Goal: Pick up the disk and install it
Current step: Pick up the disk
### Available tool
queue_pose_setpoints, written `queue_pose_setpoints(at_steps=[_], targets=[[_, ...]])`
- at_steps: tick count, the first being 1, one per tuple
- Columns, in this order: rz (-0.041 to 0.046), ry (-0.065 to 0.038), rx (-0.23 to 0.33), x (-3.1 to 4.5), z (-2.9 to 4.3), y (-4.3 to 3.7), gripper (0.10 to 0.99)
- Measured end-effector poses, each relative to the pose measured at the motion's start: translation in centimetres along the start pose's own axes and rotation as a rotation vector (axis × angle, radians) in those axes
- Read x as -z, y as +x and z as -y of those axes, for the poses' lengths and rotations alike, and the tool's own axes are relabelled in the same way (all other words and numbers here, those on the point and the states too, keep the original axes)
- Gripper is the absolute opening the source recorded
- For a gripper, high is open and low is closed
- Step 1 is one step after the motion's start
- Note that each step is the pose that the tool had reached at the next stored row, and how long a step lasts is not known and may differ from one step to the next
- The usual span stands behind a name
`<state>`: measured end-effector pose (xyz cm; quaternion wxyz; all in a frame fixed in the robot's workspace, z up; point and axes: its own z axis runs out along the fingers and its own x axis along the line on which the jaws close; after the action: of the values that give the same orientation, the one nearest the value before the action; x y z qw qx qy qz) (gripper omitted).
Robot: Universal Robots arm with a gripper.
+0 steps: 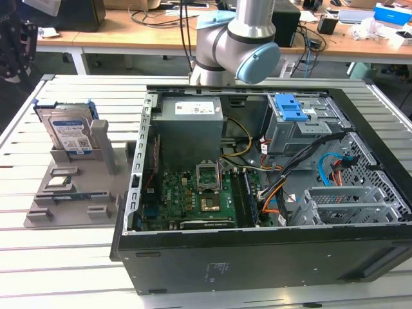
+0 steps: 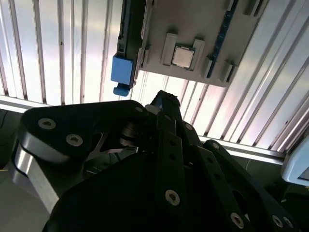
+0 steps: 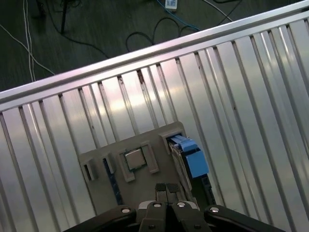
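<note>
The disk [image 1: 67,132] is a silver drive with a white-and-blue label and a blue frame. It stands on edge in a slot of the grey holder [image 1: 96,193] on the exterior view's left. In both wrist views I look down on its blue edge [image 3: 191,155] [image 2: 121,71]. My gripper [image 3: 167,188] [image 2: 163,100] hangs well above the holder, its fingertips pressed together with nothing between them. It sits closer to the disk than to the holder's middle.
A small square silver chip [image 1: 56,181] [image 3: 133,159] lies in the holder. An open computer case [image 1: 257,161] takes up the middle and right of the slatted table [image 1: 51,257], with a blue-latched drive bay [image 1: 293,112] at the back. The arm's joint [image 1: 238,45] rises behind the case.
</note>
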<state>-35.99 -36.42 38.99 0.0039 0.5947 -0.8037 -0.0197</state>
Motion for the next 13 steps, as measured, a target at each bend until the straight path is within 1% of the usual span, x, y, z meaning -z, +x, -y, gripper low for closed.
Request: queue_pose_setpoints(at_steps=[3,5,6,8,11,13], targets=[[-0.0009,0.000,0.026,0.00,0.00,0.00,0.106],[-0.0023,-0.001,0.065,0.00,0.00,-0.01,0.106],[-0.0037,-0.002,0.103,0.00,0.00,-0.01,0.106],[-0.0049,-0.002,0.138,-0.01,0.00,-0.01,0.106],[-0.0061,-0.003,0.170,0.00,0.00,-0.01,0.106],[-0.0064,-0.003,0.177,0.00,0.00,-0.01,0.106]])
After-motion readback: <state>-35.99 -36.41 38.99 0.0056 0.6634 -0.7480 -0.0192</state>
